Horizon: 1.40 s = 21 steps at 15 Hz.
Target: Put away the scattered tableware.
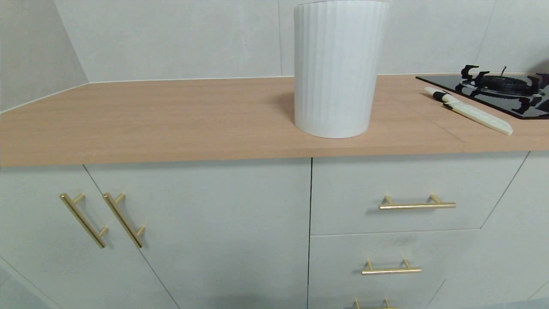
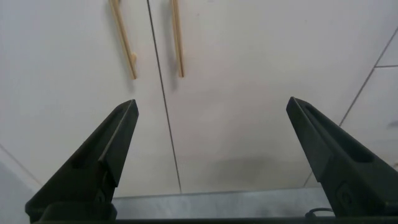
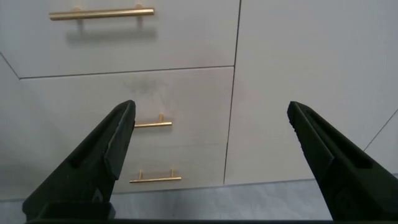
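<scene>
A ribbed white canister (image 1: 334, 68) and pale knife (image 1: 472, 112) sit on a wooden countertop (image 1: 171, 120) beside a black hob (image 1: 502, 92), while the left gripper (image 2: 211, 102) and right gripper (image 3: 209, 106) gape wide before grey cabinets (image 1: 206, 223).

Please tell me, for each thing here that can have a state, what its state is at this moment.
White ribbed cylindrical container: upright on the wooden countertop.
Black gas hob: no flame seen.
White knife with black band: lying flat on the countertop, beside the hob.
Two grey cabinet doors: closed.
Grey drawers with gold handles: closed.
Left claw: open, empty.
Right claw: open, empty.
</scene>
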Available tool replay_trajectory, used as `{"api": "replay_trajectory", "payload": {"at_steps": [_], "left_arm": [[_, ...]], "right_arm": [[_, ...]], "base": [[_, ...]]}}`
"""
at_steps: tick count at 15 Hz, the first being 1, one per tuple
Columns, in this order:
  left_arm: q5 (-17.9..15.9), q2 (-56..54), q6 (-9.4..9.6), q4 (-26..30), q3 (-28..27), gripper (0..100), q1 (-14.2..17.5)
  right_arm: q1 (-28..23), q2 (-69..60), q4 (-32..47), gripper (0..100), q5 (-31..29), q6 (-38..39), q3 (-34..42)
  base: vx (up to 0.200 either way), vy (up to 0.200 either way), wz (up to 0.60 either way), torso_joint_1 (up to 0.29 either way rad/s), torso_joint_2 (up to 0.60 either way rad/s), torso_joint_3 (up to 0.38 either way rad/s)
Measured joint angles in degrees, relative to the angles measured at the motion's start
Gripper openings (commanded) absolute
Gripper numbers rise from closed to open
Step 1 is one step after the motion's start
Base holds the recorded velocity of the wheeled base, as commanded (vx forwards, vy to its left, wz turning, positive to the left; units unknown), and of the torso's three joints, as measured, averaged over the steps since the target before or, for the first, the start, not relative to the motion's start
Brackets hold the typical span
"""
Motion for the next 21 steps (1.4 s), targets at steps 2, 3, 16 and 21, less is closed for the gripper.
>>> {"api": "replay_trajectory", "payload": {"at_steps": [2, 3, 16, 21], "left_arm": [[0.0, 0.0, -0.02, 0.0, 0.0, 100, 0.0], [0.0, 0.0, -0.02, 0.0, 0.0, 100, 0.1], [0.0, 0.0, -0.06, 0.0, 0.0, 100, 0.1], [0.0, 0.0, -0.04, 0.0, 0.0, 100, 0.1]], "right_arm": [[0.0, 0.0, 0.0, 100, 0.0, 0.0, 0.0], [0.1, 0.0, 0.0, 100, 0.0, 0.0, 0.0], [0.0, 0.0, 0.0, 100, 0.0, 0.1, 0.0], [0.0, 0.0, 0.0, 100, 0.0, 0.1, 0.0]], "base": [[0.000, 0.000, 0.00, 0.000, 0.00, 0.000], [0.000, 0.000, 0.00, 0.000, 0.00, 0.000], [0.000, 0.000, 0.00, 0.066, -0.32, -0.269], [0.000, 0.000, 0.00, 0.161, -0.48, -0.321]]}}
